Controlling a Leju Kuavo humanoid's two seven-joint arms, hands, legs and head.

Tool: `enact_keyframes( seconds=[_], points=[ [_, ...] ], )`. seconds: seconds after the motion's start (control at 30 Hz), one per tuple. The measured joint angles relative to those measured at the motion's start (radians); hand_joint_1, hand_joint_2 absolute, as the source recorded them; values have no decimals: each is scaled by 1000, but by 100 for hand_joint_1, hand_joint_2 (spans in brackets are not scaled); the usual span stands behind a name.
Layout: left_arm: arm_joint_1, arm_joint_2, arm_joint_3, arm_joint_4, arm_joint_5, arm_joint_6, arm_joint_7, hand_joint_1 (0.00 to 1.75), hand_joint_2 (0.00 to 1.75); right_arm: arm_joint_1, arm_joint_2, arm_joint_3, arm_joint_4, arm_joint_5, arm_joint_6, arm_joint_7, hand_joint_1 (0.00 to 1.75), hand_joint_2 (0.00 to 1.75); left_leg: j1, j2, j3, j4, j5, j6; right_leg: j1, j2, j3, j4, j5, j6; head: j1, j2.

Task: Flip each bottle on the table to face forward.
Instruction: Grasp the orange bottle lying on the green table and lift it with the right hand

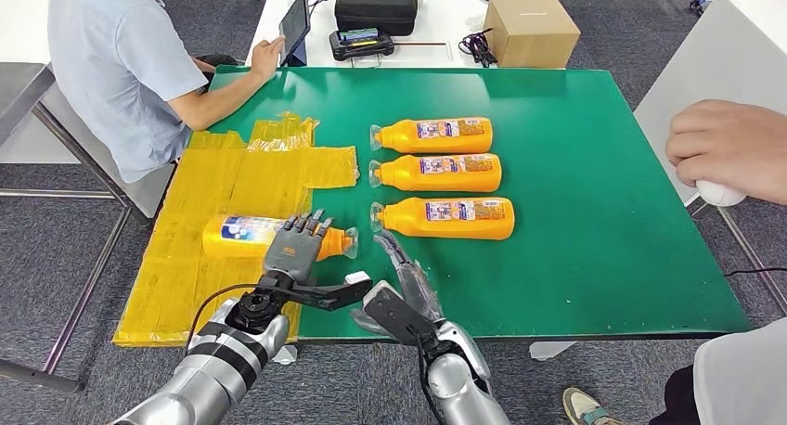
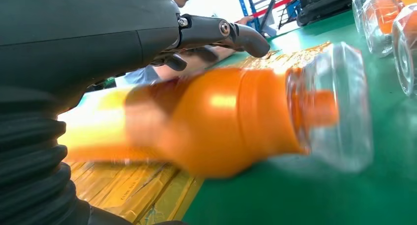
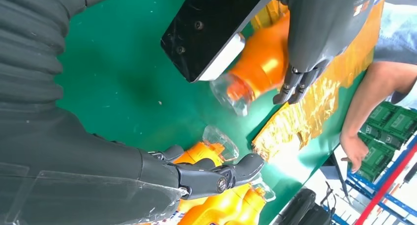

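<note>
Three orange bottles with clear caps lie in a column on the green table (image 1: 594,258), labels up, caps to the left: far (image 1: 436,135), middle (image 1: 441,173), near (image 1: 450,218). A fourth orange bottle (image 1: 237,237) (image 2: 221,122) (image 3: 260,63) lies on the yellow taped patch, cap to the right. My left hand (image 1: 295,247) (image 3: 314,23) lies over its neck end, its fingers (image 2: 246,36) stretched across the top and not wrapped around it. My right hand (image 1: 408,281) (image 3: 211,178) hovers open near the table's front edge, fingers toward the near bottle's cap, holding nothing.
A yellow taped patch (image 1: 213,193) covers the table's left part. A person in a blue shirt (image 1: 121,63) sits at the far left corner with a tablet. Another person's hand (image 1: 728,147) is at the right. A cardboard box (image 1: 531,31) and black case (image 1: 376,3) stand behind.
</note>
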Motion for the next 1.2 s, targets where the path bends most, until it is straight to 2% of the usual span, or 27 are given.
enact_keyframes(
  seconds=[0.5,0.73,0.83,1.0,1.2],
  points=[
    [-5,-2,18,0,0,-43,-26,0,175,0,0,3,5,-10,-1,-2,0,175,0,0,0,0,0,0,0,0,1,0,0,0,0,0],
    [2,-8,28,-8,0,-11,-44,0,175,0,0,3,6,-10,-6,-1,0,175,0,0,0,0,0,0,0,0,0,0,0,0,0,0],
    [32,-26,37,-65,0,5,-79,0,175,1,0,1,5,-6,-14,-1,0,175,0,0,0,0,0,0,0,0,0,0,0,0,0,0],
    [109,-67,62,-252,0,-16,-136,0,175,11,-2,-4,-9,0,-28,6,0,175,-1,0,0,0,0,0,0,0,0,0,0,0,0,0],
    [170,-98,69,-406,0,-37,-162,0,175,18,-3,-10,-19,10,-29,11,0,175,0,0,0,0,0,0,0,-1,0,0,0,0,0,0]
  ],
)
